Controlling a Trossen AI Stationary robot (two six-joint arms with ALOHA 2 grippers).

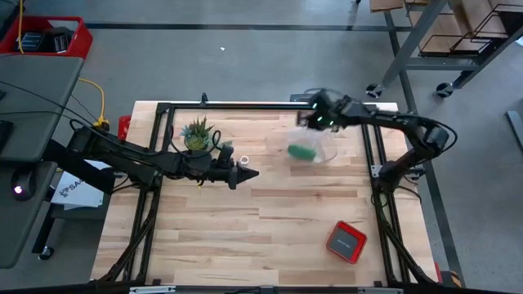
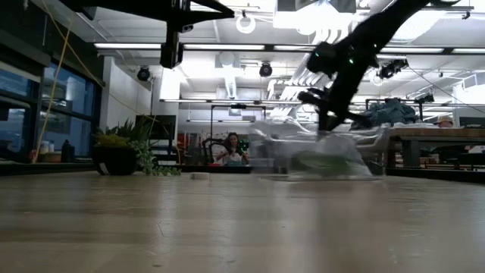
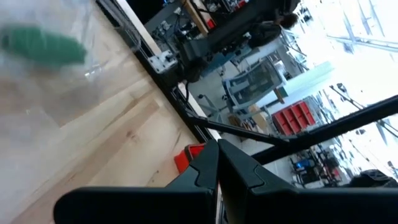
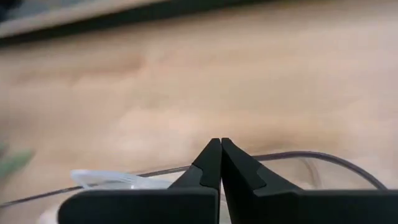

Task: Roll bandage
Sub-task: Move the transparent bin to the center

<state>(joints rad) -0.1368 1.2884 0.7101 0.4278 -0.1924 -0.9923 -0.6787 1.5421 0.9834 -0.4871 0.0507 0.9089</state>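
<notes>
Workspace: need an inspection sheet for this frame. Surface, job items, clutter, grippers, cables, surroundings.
Surface: light wooden table inside a black frame.
Job's things: green bandage, bunched up, inside a clear plastic tray at the far right of the table.
Clutter: small potted plant, small white tape ring, red box near the front right.
Grippers: left gripper shut, empty, over the table middle; right gripper shut on the clear plastic tray's far edge.
Cables: yellow cable off the table's left.
Surroundings: red bin on the floor, metal rack, a person seated far behind the table.
</notes>
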